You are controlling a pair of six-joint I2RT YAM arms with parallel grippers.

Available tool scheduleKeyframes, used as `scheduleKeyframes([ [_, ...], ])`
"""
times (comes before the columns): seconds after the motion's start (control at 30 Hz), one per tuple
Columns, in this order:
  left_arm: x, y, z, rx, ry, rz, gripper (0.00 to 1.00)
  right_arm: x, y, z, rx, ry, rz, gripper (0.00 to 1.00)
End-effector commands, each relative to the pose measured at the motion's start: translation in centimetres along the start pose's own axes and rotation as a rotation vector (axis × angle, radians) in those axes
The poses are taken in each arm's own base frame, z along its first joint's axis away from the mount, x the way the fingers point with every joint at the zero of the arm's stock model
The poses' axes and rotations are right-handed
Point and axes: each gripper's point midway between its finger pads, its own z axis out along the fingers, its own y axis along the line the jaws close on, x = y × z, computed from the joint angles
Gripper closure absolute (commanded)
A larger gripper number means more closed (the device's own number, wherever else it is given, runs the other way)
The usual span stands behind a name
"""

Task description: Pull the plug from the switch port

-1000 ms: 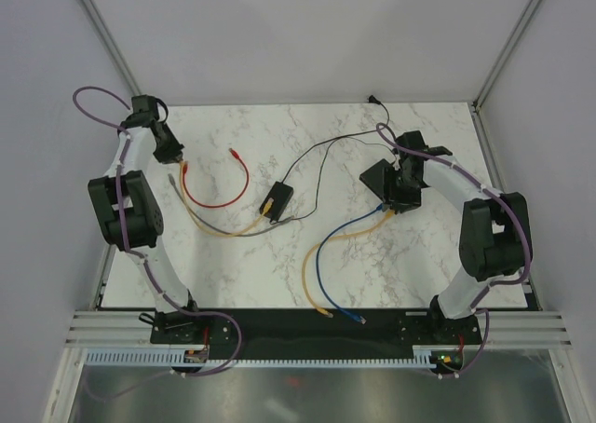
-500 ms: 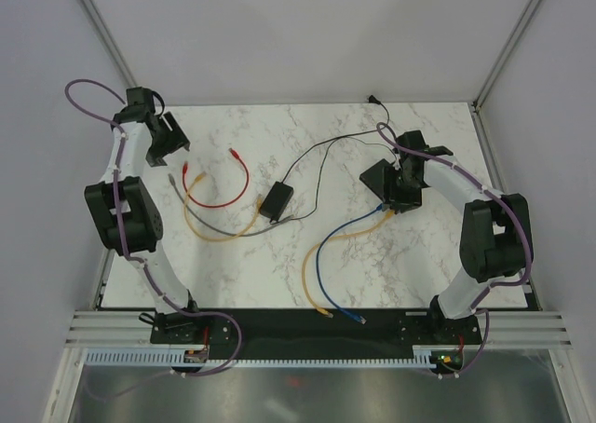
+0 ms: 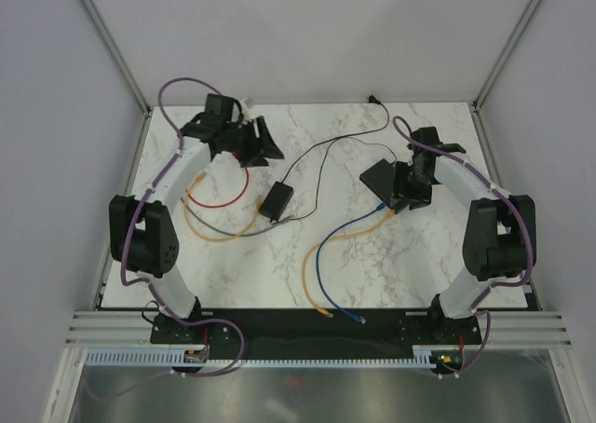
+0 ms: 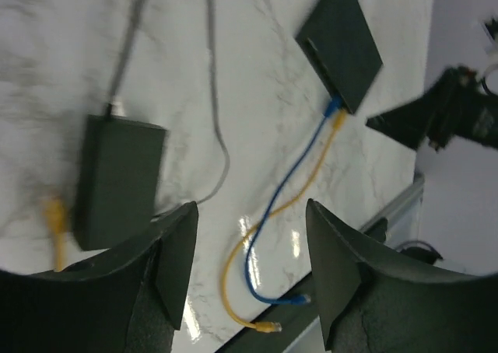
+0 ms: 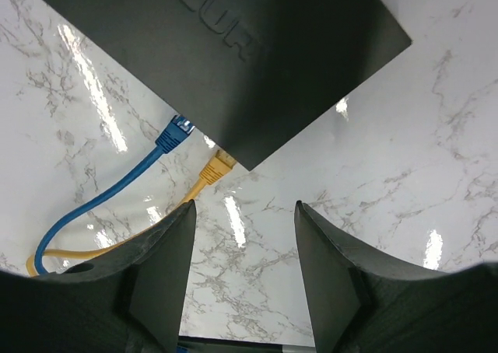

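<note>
The switch (image 3: 384, 175) is a flat black box right of the table's middle, also seen in the right wrist view (image 5: 233, 50) and the left wrist view (image 4: 342, 46). A blue plug (image 5: 175, 131) and a yellow plug (image 5: 218, 166) sit in its near edge. My right gripper (image 5: 245, 236) hangs open just off that corner of the switch (image 3: 413, 193), with only marble between its fingers. My left gripper (image 3: 263, 142) is open and empty at the back centre-left, looking across the table (image 4: 249, 252).
A small black box (image 3: 276, 200) with thin black cords and a grey cable lies mid-table. A red cable (image 3: 222, 199) and a loose yellow cable (image 3: 219, 237) lie to its left. The free ends of the blue cable (image 3: 358, 319) and yellow cable (image 3: 323, 311) reach the near edge.
My left gripper opened and the arm swung from the far left edge toward the back centre. The yellow plug came away from the small black box. My right arm shifted only slightly.
</note>
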Motion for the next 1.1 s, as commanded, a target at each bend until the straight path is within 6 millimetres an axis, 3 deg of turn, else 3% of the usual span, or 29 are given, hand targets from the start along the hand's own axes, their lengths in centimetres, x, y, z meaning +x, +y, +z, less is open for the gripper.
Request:
scheduleKeyframes([
  [0.0, 4.6, -10.7, 1.2, 0.358, 0.105, 0.127, 0.36, -1.5, -0.4, -1.0, -0.025, -0.028, 0.069, 0.38],
  [0.07, 7.2, -14.2, 2.5, 0.449, 0.162, 0.18, 0.36, -1.7, -0.6, -0.9, -0.022, -0.026, 0.087, 0.38],
  [0.17, 10.3, -16.9, 4.7, 0.531, 0.264, 0.162, 0.35, -2.0, -1.4, -0.9, -0.009, -0.034, 0.118, 0.38],
  [0.2, 10.5, -17.9, 5.3, 0.577, 0.257, 0.176, 0.34, -2.3, -1.8, -0.9, -0.004, -0.038, 0.131, 0.38],
  [0.27, 12.9, -18.7, 7.3, 0.594, 0.325, 0.156, 0.33, -2.6, -2.2, -0.9, 0.005, -0.044, 0.148, 0.38],
  [0.33, 13.7, -19.6, 8.6, 0.609, 0.341, 0.168, 0.33, -2.8, -2.0, -0.7, -0.004, -0.043, 0.15, 0.39],
  [0.37, 15.2, -19.5, 10.1, 0.605, 0.382, 0.16, 0.33, -3.0, -1.8, -0.5, -0.013, -0.042, 0.153, 0.39],
  [0.4, 15.5, -19.9, 10.6, 0.616, 0.391, 0.162, 0.33, -3.4, -2.8, -0.5, -0.005, -0.046, 0.179, 0.39],
  [0.47, 16.9, -20.1, 12.4, 0.621, 0.42, 0.153, 0.33, -3.7, -2.7, 0.1, -0.016, -0.037, 0.189, 0.39],
  [0.8, 17.4, -20.9, 17.8, 0.583, 0.396, 0.151, 0.37, -4.0, -2.7, 2.3, -0.074, -0.019, 0.217, 0.42],
  [1.07, 17.4, -20.6, 19.8, 0.578, 0.393, 0.176, 0.44, -4.5, -3.2, 3.4, -0.098, -0.038, 0.247, 0.45],
])
